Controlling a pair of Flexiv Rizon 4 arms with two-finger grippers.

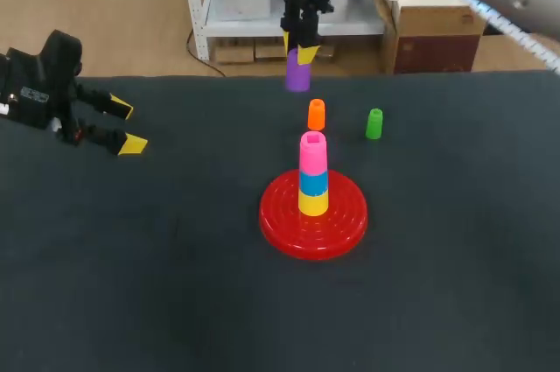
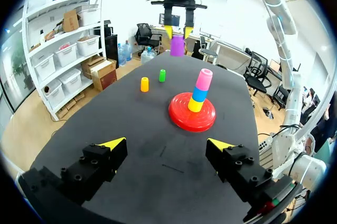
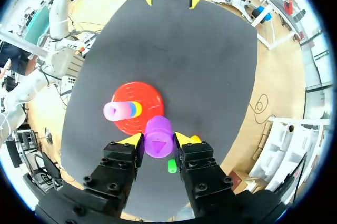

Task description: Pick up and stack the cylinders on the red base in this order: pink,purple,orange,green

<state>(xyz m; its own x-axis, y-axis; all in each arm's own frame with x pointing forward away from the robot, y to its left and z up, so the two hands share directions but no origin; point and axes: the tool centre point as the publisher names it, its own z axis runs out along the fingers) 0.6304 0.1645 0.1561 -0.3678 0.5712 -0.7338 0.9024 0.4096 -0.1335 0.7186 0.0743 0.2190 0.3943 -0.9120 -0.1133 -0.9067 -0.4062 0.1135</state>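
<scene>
The bench is wide, dark and dull, like soft cloth. Near its middle sits the red base, a round shiny plate with ring-shaped bumps on it.

A small tower stands on the base: a yellow piece, then a blue piece, then the pink cylinder on top. The pink one has a little hole in its top.

The right hand squeezes the purple cylinder from two sides and holds it up in the air, above the far edge of the bench. The cylinder stands straight up, just like the tower. The pink top is lower down and closer to the robot, so I think the purple one must come back toward the robot and then go down. Its top end may have a three-cornered hole, but that is hard to see.

The left hand is spread wide with nothing in it, well apart from the tower.

The orange cylinder and green cylinder stand on the bench just behind the base. They look like smooth plastic.
</scene>
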